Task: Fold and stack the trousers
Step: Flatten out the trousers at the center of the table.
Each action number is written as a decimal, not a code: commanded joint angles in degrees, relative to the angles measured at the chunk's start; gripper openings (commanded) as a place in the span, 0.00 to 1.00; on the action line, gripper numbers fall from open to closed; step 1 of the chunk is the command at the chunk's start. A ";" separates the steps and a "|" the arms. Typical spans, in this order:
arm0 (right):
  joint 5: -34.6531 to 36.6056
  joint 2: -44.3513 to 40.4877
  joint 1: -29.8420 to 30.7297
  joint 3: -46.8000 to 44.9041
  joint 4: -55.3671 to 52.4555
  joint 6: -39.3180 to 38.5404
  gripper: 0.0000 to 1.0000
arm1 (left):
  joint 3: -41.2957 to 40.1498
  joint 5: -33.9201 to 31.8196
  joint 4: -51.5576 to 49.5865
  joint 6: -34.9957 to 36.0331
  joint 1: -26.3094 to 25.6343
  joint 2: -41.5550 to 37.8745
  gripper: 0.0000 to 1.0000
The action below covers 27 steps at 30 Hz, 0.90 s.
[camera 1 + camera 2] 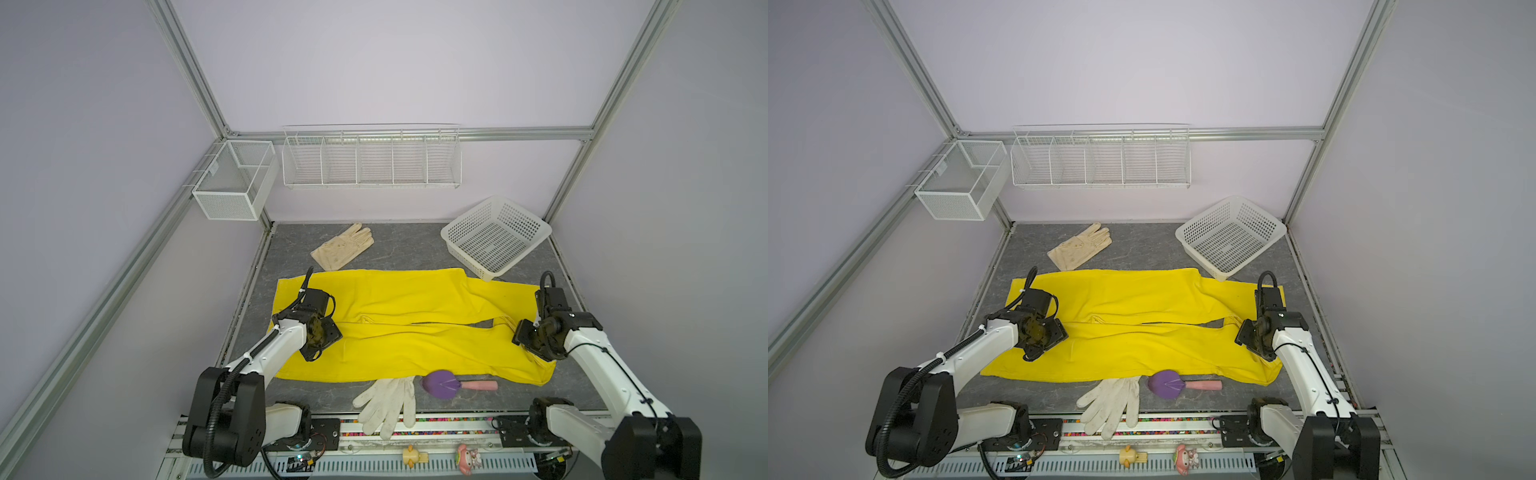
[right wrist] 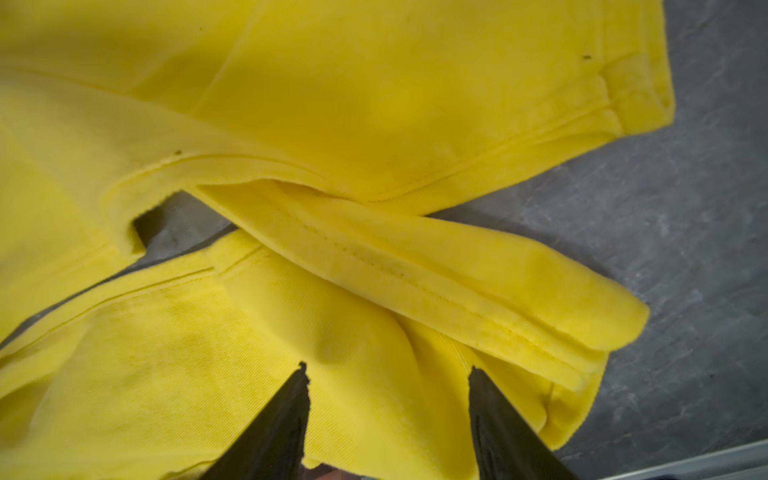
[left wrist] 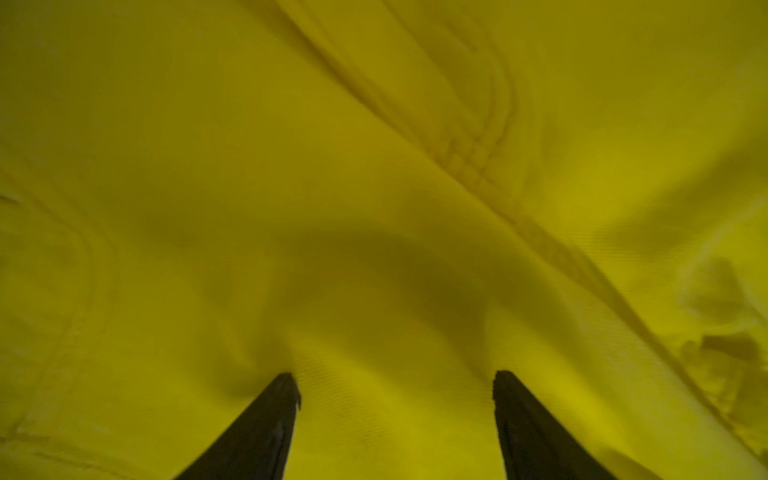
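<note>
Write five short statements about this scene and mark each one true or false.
1. The trousers lie spread out across the table. True.
2. The basket holds a glove. False: it is empty, and the cream glove lies on the table beyond the trousers.
3. The left pincer is open above yellow cloth. True.
4. The right pincer is shut on a trouser leg. False: its jaws stand apart, so it is open, over the leg ends.
5. The white glove lies at the table's near edge. True.
</note>
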 commanded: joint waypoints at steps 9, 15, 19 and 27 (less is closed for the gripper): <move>8.93 13.63 3.54 4.12 7.81 -9.10 0.48 | 0.42 -4.66 0.90 2.25 3.42 4.12 0.67; 9.38 12.57 1.19 3.52 8.60 -8.69 0.27 | 1.81 -7.16 0.31 2.74 4.07 5.57 0.60; 7.99 11.07 -1.73 2.52 8.51 -8.43 0.16 | 2.00 -7.31 0.12 3.06 4.82 5.62 0.59; 11.76 0.85 -6.93 5.65 -0.93 -5.37 0.06 | 2.94 -8.02 -1.50 3.63 6.41 7.37 0.60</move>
